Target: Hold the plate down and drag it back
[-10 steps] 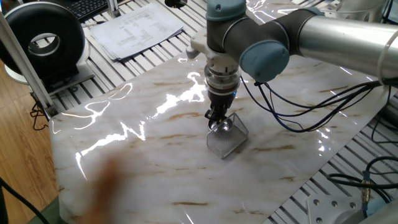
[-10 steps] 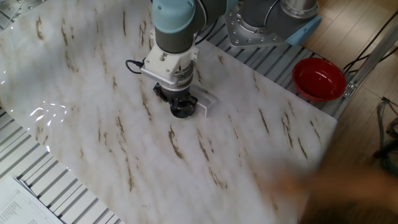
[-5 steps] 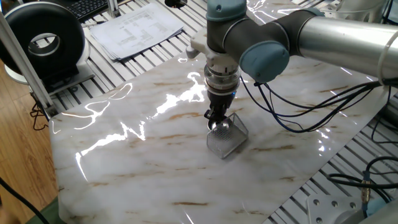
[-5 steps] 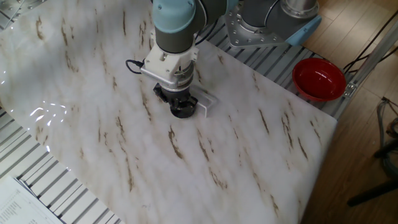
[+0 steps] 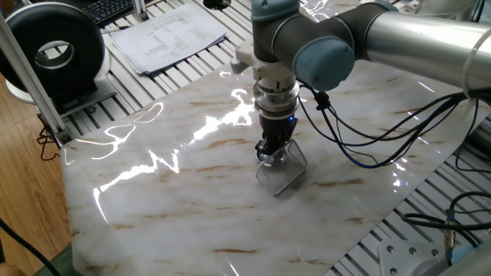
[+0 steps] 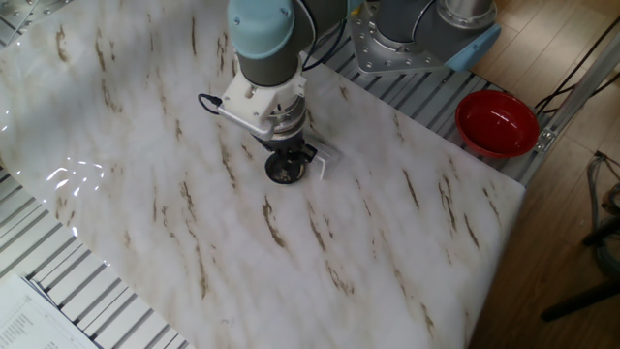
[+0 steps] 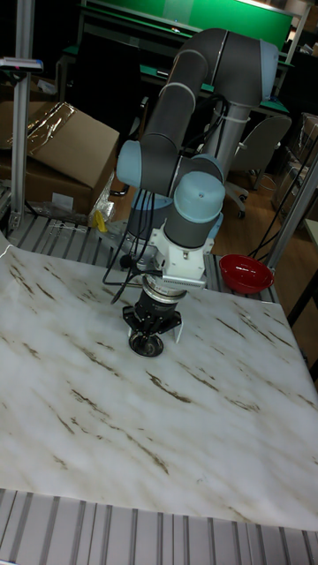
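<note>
Gripper (image 5: 272,156) pressing on the plate (image 5: 270,159).
We see the plate directly beneath its fingertips; finger spacing we cannot tell.

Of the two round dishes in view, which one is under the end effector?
The small silver plate on the marble table, beneath the end effector. The red bowl sits apart, beyond the table edge.

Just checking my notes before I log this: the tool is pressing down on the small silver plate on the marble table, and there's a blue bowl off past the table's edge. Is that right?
Not quite. The bowl is red, not blue, as the other fixed view shows. The rest stands: the tool is down on the small silver plate on the marble table, and the bowl sits off past the table's edge.
</note>
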You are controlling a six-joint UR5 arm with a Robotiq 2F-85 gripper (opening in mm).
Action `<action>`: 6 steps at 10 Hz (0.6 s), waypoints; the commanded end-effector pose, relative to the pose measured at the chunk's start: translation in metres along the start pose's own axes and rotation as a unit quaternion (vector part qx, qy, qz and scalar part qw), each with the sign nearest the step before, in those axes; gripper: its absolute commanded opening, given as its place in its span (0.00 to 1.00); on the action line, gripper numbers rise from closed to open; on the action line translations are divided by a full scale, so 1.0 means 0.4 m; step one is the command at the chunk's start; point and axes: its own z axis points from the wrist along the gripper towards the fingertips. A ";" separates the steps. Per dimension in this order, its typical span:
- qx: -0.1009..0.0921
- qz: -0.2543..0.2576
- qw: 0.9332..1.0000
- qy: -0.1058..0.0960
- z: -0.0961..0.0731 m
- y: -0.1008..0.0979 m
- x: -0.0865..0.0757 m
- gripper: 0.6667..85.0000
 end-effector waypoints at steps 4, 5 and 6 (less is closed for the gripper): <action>-0.005 0.023 1.000 -0.019 -0.004 0.004 -0.025 0.01; -0.004 0.033 0.998 -0.048 -0.006 0.000 -0.063 0.01; -0.003 0.040 0.997 -0.062 -0.008 -0.002 -0.081 0.01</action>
